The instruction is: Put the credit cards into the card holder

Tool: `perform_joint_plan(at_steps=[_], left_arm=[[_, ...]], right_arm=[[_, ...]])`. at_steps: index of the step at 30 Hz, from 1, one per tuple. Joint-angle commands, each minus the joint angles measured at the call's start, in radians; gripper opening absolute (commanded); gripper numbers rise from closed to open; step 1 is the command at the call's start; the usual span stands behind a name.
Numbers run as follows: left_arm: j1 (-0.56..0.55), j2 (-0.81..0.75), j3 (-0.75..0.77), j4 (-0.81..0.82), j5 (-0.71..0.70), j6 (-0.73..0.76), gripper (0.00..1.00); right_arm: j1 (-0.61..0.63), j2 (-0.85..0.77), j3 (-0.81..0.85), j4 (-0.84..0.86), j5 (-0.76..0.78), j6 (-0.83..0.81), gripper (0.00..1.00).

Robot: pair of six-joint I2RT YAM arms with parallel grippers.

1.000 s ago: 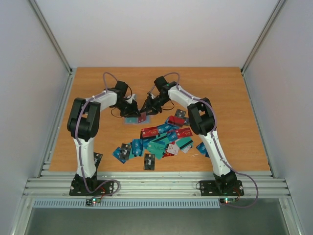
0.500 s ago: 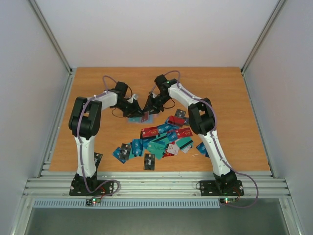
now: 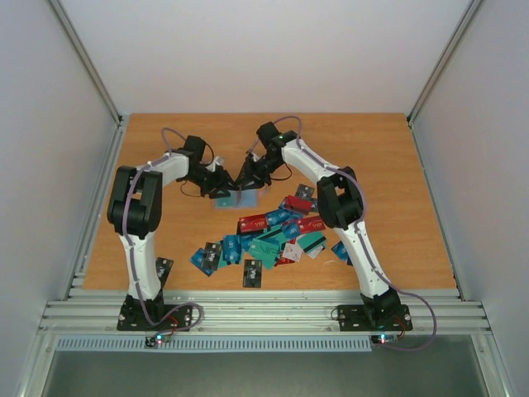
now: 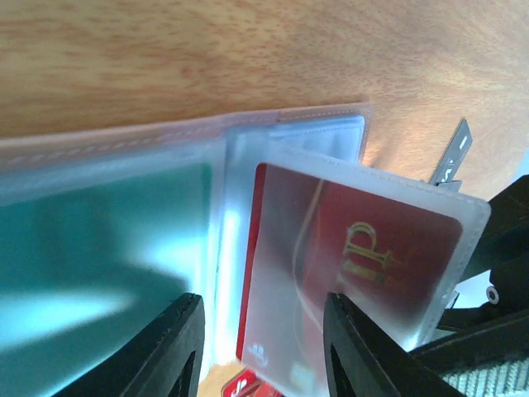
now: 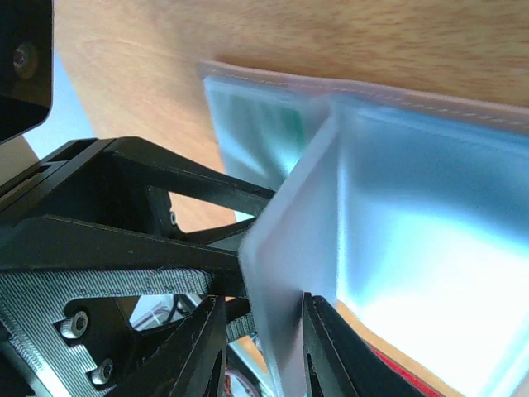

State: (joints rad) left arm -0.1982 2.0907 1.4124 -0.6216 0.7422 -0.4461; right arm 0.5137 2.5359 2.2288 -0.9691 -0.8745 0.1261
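The card holder [image 3: 223, 202] lies open on the table, far of the card heap. In the left wrist view it [image 4: 165, 136] has a teal card [image 4: 99, 231] in one pocket and a red card [image 4: 364, 240] inside a raised clear sleeve. My left gripper [image 3: 220, 184] [image 4: 260, 351] is partly open, its fingers both on the same side of that sleeve. My right gripper [image 3: 242, 183] [image 5: 263, 351] faces it, jaws partly apart, with the sleeve's edge [image 5: 289, 248] standing between them against one finger. Loose credit cards [image 3: 277, 231] lie in a heap nearer the bases.
A single dark card [image 3: 252, 273] lies near the front edge, and another [image 3: 164, 266] beside the left arm's base column. The left gripper's black frame [image 5: 124, 215] fills the left of the right wrist view. White walls enclose the table.
Both grippers have risen slightly over the holder. The red card that showed between them is now less exposed, inside the sleeve. The left arm's elbow has swung left.
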Motion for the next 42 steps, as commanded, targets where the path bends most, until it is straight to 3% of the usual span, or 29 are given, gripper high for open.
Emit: perform_joint_plan(at_steps=[1,17,27,32,42], left_arm=[[0.037,-0.094,-0.044,-0.004,0.019,-0.018,0.43],[0.223,-0.319,-0.247,-0.034,-0.068,0.055,0.51],[0.175,-0.363,-0.221,-0.121,-0.079,0.114,0.53],[0.068,-0.406,-0.206,-0.209,-0.164,0.145,0.52],[-0.216,-0.542,-0.260,-0.298,-0.230,0.107,0.50]], right_arm=[[0.034,0.031,0.059,0.012,-0.032,0.034,0.27],[0.081,0.157,0.257,-0.039,-0.069,0.056,0.27],[0.081,-0.017,0.255,-0.202,0.046,-0.161,0.28],[0.081,-0.217,0.021,-0.197,0.162,-0.209,0.28],[0.078,-0.790,-0.847,0.217,0.179,0.003,0.36]])
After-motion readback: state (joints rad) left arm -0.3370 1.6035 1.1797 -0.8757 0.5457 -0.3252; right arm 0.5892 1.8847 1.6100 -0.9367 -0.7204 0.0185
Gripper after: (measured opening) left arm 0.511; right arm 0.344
